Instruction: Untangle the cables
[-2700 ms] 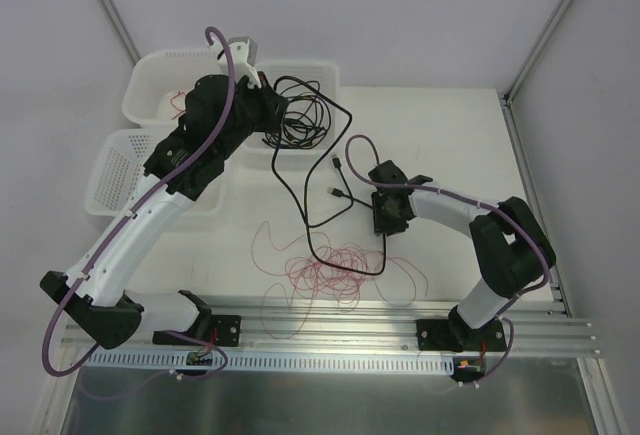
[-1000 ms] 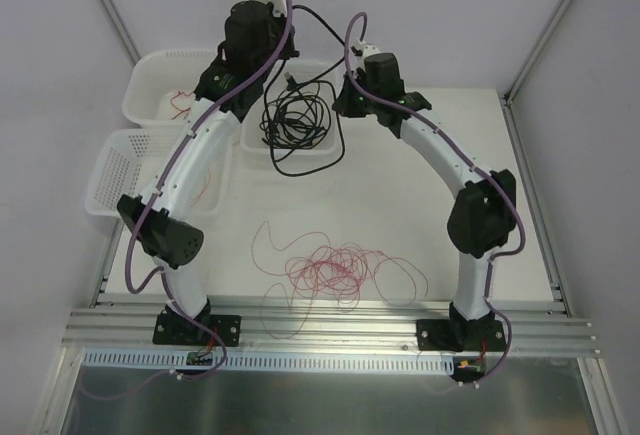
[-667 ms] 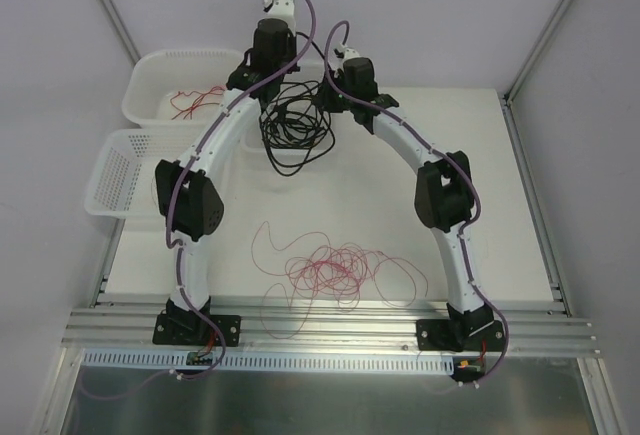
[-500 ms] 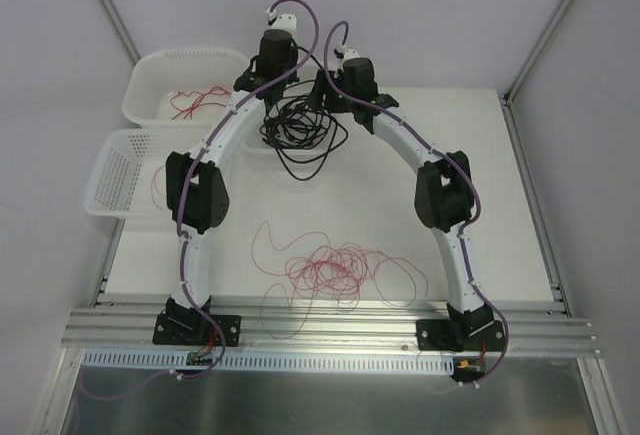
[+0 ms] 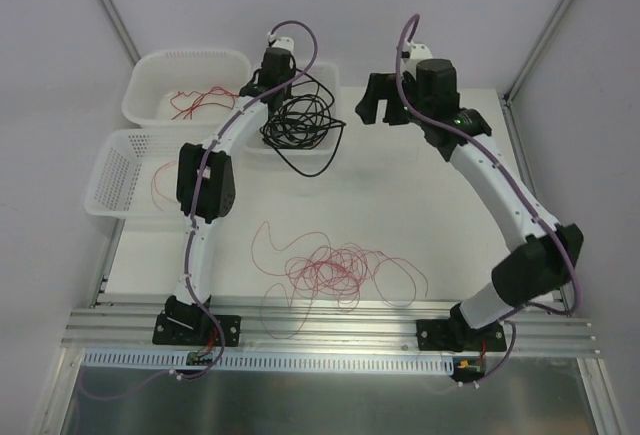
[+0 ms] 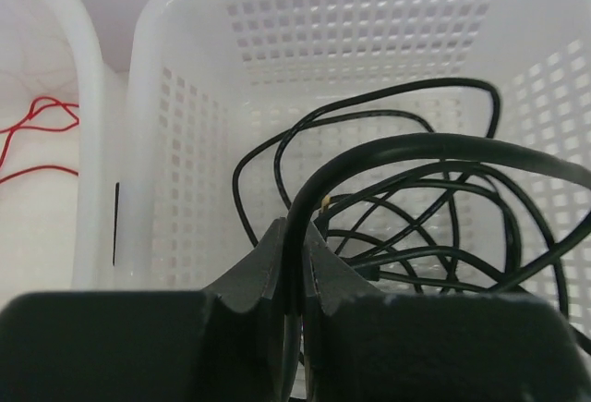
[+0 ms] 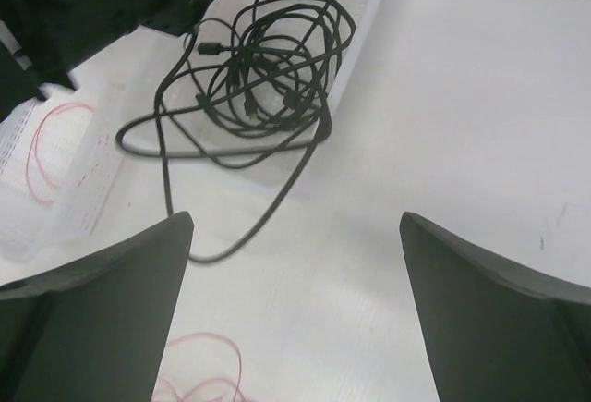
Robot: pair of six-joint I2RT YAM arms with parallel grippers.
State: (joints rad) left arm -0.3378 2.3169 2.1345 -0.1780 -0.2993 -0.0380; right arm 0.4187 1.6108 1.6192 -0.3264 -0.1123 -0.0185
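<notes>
The black cables (image 5: 300, 120) lie coiled in the middle white basket (image 5: 330, 75), with one loop hanging over its front wall onto the table. My left gripper (image 5: 272, 77) is low over that basket, shut on a black cable (image 6: 388, 148) pinched between its fingertips (image 6: 294, 240). My right gripper (image 5: 378, 101) stands open and holds nothing, to the right of the basket above bare table (image 7: 295, 226). In the right wrist view the black coil (image 7: 268, 60) lies up and to the left. A tangle of red wires (image 5: 335, 270) rests on the table near the front.
Two more white baskets stand at the left, the back one (image 5: 190, 60) and the front one (image 5: 115, 170), each with a red wire inside. An aluminium rail (image 5: 330, 330) runs along the table's front edge.
My right gripper has opened and swung away to the right of the basket. The left arm has stretched further out, its gripper staying shut on the black cable, which has settled into the basket.
</notes>
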